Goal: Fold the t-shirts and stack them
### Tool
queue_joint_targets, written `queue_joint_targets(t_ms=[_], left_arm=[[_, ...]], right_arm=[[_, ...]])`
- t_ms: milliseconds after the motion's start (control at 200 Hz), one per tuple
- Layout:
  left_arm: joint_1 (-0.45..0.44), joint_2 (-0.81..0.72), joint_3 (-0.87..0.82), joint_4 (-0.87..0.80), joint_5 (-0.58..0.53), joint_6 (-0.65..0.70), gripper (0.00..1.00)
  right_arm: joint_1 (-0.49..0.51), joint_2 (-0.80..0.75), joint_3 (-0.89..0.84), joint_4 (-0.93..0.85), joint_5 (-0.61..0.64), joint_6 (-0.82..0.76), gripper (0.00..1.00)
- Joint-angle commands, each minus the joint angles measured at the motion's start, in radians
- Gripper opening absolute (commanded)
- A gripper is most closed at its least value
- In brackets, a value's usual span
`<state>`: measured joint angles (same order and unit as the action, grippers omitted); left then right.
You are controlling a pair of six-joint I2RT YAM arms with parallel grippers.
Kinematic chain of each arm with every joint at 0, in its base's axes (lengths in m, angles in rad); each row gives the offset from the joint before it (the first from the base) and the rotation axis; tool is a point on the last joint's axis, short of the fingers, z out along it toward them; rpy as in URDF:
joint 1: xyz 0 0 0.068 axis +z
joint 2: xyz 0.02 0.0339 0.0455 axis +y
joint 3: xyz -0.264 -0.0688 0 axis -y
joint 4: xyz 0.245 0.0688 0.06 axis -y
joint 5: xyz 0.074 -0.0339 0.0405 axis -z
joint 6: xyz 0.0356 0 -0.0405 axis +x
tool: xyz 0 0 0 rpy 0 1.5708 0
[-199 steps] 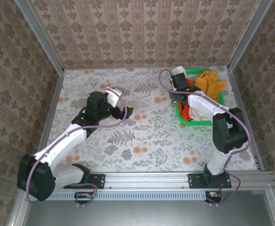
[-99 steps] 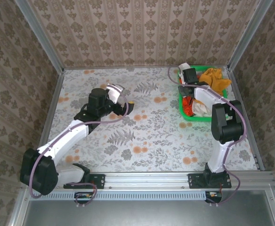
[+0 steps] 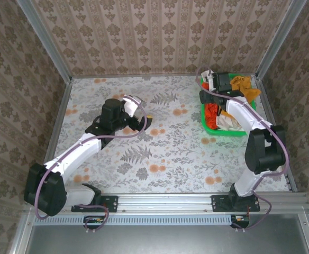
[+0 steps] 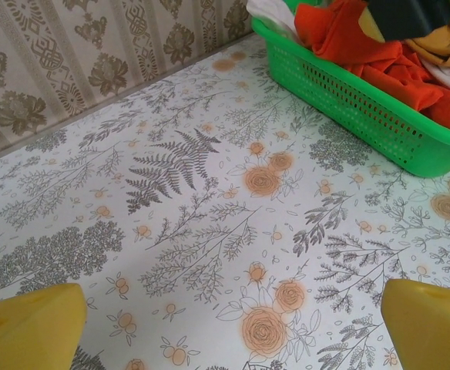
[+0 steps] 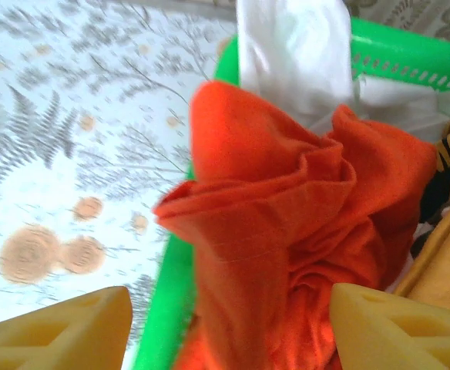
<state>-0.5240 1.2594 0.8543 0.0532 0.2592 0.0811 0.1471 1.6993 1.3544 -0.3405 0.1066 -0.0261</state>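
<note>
The t-shirts lie bunched in a green basket (image 3: pixel 218 131) at the back right of the table. A mustard-orange one (image 3: pixel 244 87) is at the far end, a red-orange one (image 3: pixel 211 112) at the left side and a white one (image 3: pixel 229 121) near the front. My right gripper (image 3: pixel 211 100) hangs over the basket's left part. In the right wrist view that gripper (image 5: pixel 229 331) is open, with a raised fold of the red-orange shirt (image 5: pixel 287 223) between its yellow fingers (image 5: pixel 63 331). A white shirt (image 5: pixel 294 54) drapes over the rim (image 5: pixel 410 54). My left gripper (image 3: pixel 145 120) (image 4: pixel 233 327) stands open over bare table.
The floral table cover (image 3: pixel 160 153) spreads in front of and left of the basket. Papered walls with metal corner posts (image 3: pixel 273 42) close in the back and sides. The basket (image 4: pixel 348 92) sits ahead and to the right of my left gripper, with red-orange cloth (image 4: pixel 364 54) over its rim.
My right gripper has opened and moved back and to the right over the basket, which has shifted right with it. The left gripper has edged slightly right.
</note>
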Motion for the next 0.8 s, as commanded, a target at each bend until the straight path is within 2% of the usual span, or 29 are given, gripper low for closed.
queue_joint_targets(t_ms=[0, 275, 360, 530, 640, 695, 800], left_arm=[[-0.005, -0.001, 0.021, 0.017, 0.024, 0.025, 1.00], [-0.005, -0.015, -0.003, 0.021, 0.017, 0.017, 1.00], [-0.005, -0.018, -0.005, 0.020, 0.016, 0.018, 1.00], [-0.005, -0.020, -0.007, 0.018, 0.016, 0.018, 1.00], [-0.005, -0.022, -0.006, 0.015, 0.017, 0.017, 1.00], [-0.005, -0.020, -0.007, 0.017, 0.017, 0.017, 1.00], [-0.007, -0.014, -0.003, 0.017, 0.021, 0.016, 1.00]], right_arm=[[0.034, 0.043, -0.016, -0.047, -0.035, 0.078, 0.71], [0.054, 0.226, 0.119, -0.190, 0.095, 0.154, 0.60], [0.054, 0.269, 0.153, -0.235, 0.122, 0.144, 0.52], [0.053, 0.308, 0.199, -0.265, 0.161, 0.112, 0.20], [0.045, 0.298, 0.216, -0.265, 0.176, 0.092, 0.04], [0.038, 0.297, 0.226, -0.266, 0.177, 0.082, 0.00], [0.017, 0.307, 0.244, -0.252, 0.176, 0.049, 0.00]])
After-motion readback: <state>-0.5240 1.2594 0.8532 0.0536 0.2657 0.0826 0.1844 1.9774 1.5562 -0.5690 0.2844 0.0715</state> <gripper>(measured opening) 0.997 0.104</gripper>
